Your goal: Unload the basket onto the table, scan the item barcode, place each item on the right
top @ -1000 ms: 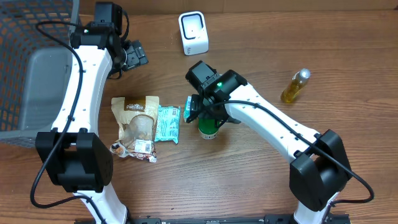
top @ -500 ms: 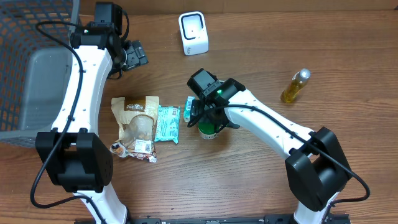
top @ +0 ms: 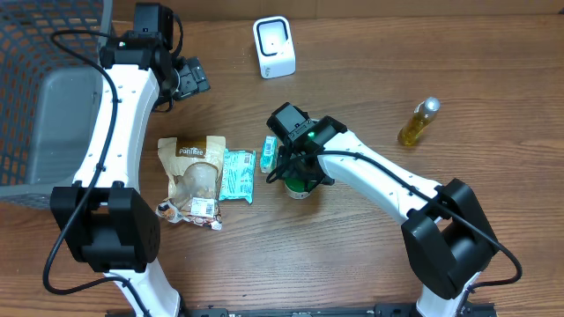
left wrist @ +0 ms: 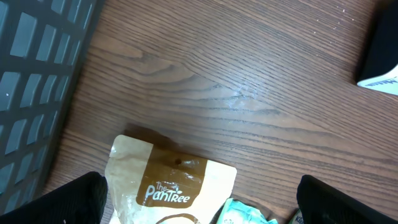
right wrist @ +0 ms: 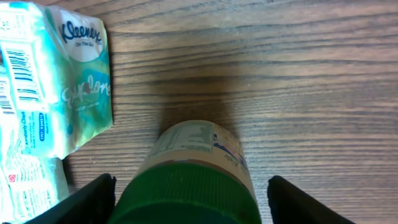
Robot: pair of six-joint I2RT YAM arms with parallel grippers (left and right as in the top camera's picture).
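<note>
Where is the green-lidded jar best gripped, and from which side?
Grip the jar by its green ribbed lid, coming straight down from above. It stands upright on the table and is round, so the lid offers opposite sides to close on. The right end effector straddles it that way. The Kleenex pack lying close beside it would likely crowd a sideways approach.

One scanner (top: 273,46), one bottle (top: 418,122), one jar (top: 297,187), two tissue packs (top: 236,174), one pouch (top: 192,176), one basket (top: 35,53).
</note>
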